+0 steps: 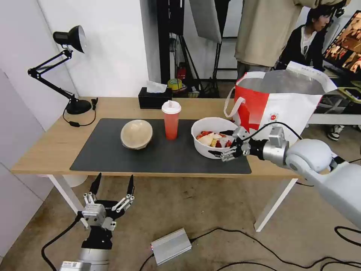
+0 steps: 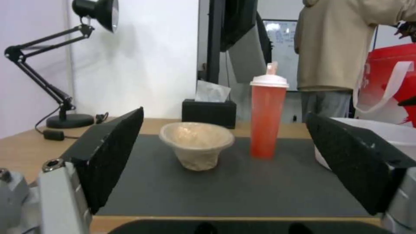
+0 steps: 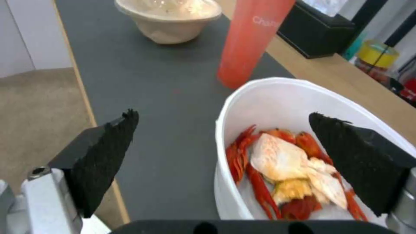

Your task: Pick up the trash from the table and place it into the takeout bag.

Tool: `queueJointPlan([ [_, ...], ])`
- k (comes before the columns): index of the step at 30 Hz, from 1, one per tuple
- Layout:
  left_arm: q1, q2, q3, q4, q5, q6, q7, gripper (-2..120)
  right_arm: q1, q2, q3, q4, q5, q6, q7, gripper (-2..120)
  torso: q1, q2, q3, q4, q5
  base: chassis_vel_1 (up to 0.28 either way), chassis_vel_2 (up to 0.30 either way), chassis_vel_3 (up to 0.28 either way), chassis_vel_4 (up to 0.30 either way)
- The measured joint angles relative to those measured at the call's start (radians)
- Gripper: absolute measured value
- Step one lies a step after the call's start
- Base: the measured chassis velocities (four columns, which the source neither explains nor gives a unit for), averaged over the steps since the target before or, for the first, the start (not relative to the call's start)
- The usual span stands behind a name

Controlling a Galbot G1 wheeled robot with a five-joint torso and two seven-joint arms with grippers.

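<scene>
**Step in Hand: Gripping the White Bowl**

Head view: we are straddling the near rim of the white bowl [image 1: 213,141] with the right gripper [image 1: 225,145], jaws spread. The left gripper [image 1: 112,192] is hanging spread above table [image 1: 49,146] height.

Right wrist view: one finger [image 3: 359,162] is sitting inside the bowl, one [image 3: 102,159] outside. Next, we judge, closing on the rim, then lifting toward the bag [image 1: 278,101].

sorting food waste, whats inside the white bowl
The white bowl holds red shellfish scraps and pale pieces. One finger of the open right gripper covers part of them.
</scene>
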Motion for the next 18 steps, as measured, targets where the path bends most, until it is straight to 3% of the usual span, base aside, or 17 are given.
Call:
queueJointPlan([
  [10,-0.007,0.009,-0.023,0.004,-0.020,0.002,-0.001,100,0.057,0.079,-0.087,-0.101,-0.026,0.000,0.003,100,0.000,0.000,0.000,0.0000,0.0001,0.000,0.000,0.000,0.000],
  [18,-0.016,0.010,-0.022,0.013,-0.020,0.004,-0.001,100,0.056,0.090,-0.090,-0.124,-0.035,0.001,0.004,100,0.000,0.000,0.000,-0.0001,0.0001,0.000,0.000,0.000,0.000],
])
